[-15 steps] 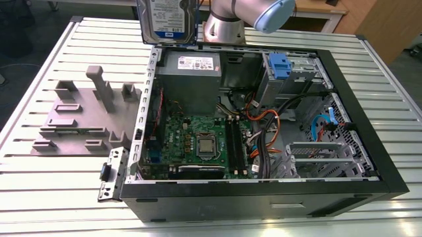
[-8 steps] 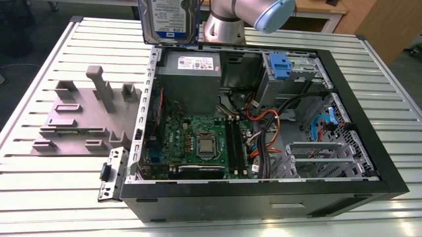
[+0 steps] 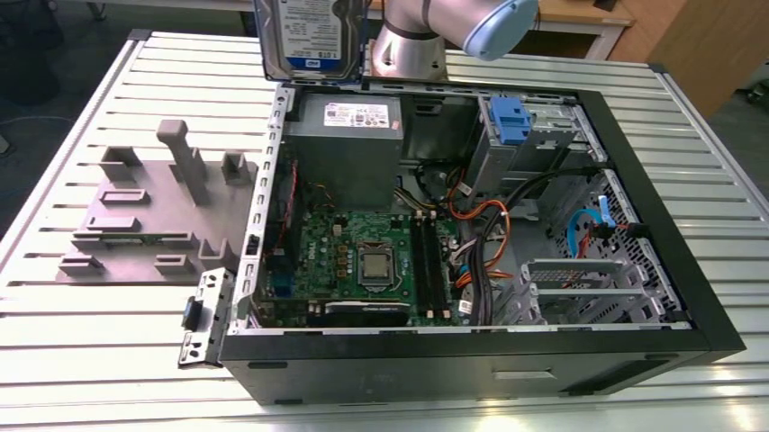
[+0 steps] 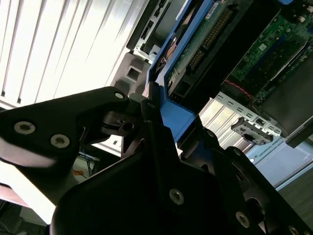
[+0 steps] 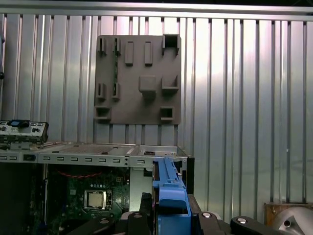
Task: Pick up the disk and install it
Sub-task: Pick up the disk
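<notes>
The arm (image 3: 447,31) hangs over the open computer case (image 3: 673,270). Its black gripper (image 5: 168,211) pinches the flat, shiny metal disk (image 3: 315,40) by its blue plastic frame (image 5: 170,188).

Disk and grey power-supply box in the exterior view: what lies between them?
In the exterior view, just the computer case's rim runs between the disk, clamped upright in the end effector, and the power-supply box.
</notes>
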### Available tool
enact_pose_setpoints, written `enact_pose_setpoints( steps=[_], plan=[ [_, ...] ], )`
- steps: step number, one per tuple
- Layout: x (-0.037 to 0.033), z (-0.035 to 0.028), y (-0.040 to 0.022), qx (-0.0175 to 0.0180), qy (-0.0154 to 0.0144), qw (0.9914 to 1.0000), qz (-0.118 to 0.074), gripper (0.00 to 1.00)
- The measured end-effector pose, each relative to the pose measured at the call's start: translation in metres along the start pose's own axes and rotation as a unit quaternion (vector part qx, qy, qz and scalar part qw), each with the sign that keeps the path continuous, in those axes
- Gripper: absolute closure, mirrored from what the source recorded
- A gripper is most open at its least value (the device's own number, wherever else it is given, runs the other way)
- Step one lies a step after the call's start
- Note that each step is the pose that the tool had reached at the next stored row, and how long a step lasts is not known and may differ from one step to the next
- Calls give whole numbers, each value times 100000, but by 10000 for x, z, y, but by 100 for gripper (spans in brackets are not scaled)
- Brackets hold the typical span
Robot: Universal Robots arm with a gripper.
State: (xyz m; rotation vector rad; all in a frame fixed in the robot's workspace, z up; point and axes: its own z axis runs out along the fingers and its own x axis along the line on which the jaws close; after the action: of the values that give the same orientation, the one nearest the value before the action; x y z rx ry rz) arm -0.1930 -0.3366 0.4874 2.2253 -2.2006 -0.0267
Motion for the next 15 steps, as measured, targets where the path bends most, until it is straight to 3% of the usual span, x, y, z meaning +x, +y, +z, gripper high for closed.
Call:
enact_pose_setpoints(
  steps=[12, 14, 15],
  plan=[
    [5, 0, -34, 4, 9, 100000, 5, 63],
    [27, 0, -34, 1, 129, 100000, 2, 63],
    [115, 1, -33, -6, 586, 99998, 13, 63]
  ],
)
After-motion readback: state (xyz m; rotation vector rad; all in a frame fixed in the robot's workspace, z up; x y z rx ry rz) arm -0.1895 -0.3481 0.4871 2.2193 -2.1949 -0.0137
